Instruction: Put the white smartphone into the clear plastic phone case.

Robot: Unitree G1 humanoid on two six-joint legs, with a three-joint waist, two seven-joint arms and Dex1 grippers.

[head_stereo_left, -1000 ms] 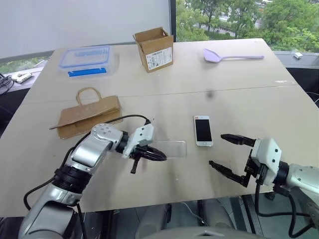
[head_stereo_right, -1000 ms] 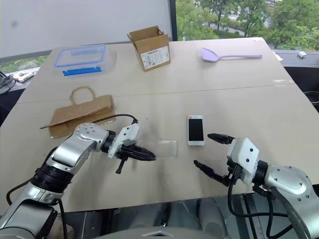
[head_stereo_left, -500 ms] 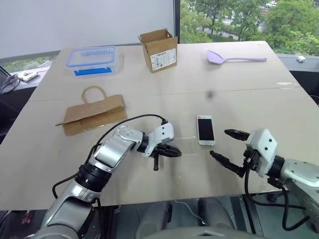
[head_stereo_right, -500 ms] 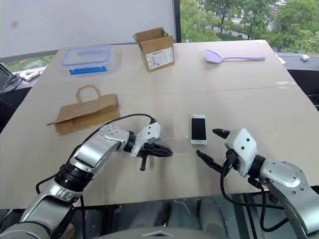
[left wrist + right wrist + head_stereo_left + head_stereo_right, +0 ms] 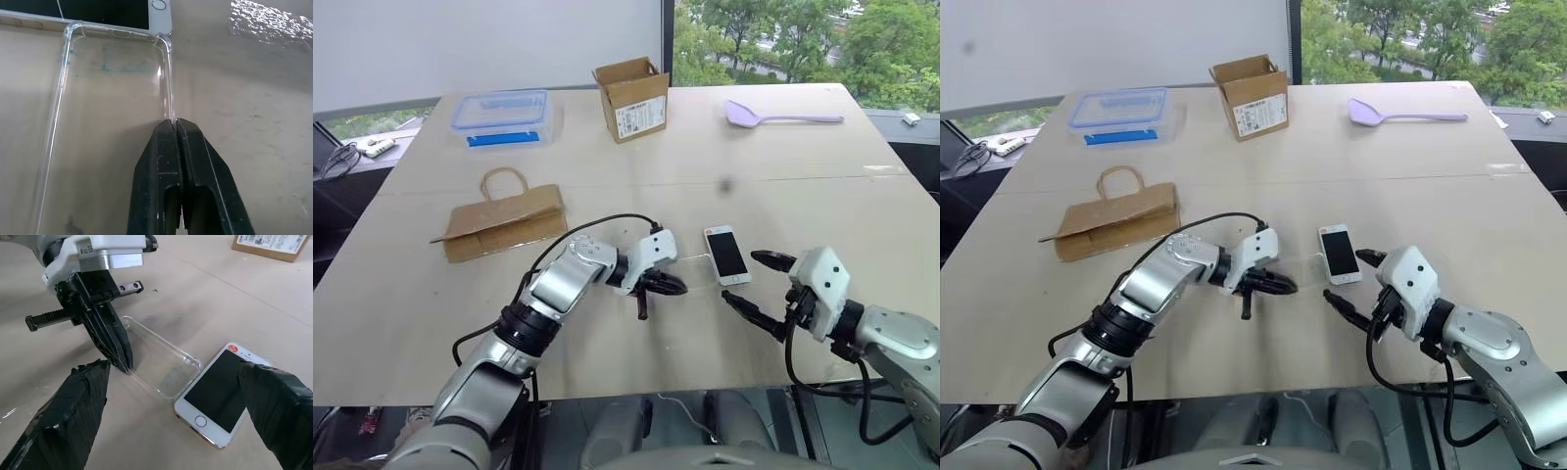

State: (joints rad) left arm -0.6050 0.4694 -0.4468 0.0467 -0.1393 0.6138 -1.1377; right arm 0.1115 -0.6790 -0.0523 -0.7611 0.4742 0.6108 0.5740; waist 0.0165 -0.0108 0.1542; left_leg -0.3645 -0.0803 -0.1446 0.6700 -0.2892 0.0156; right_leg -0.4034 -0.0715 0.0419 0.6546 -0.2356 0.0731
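Observation:
The white smartphone (image 5: 727, 255) lies face up on the tan table, black screen dark, home button toward me. The clear plastic phone case (image 5: 161, 362) lies flat just left of it, its far short end against the phone's long side (image 5: 98, 12). My left gripper (image 5: 677, 287) is shut on the case's long side rim (image 5: 168, 98), fingers pinched together at the table surface. My right gripper (image 5: 741, 278) stands open just right of and nearer than the phone, one finger (image 5: 279, 411) beside the phone, the other (image 5: 73, 421) nearer the case. Nothing is between them.
A brown paper bag (image 5: 504, 217) lies at the left. Further back are a clear food box with blue lid (image 5: 504, 113), an open cardboard box (image 5: 631, 98) and a lilac spoon (image 5: 773, 116). The table's front edge (image 5: 636, 387) runs close below both grippers.
My left gripper has slid right with the clear case, bringing its end up to the phone. The right gripper has edged a little toward the phone, still open.

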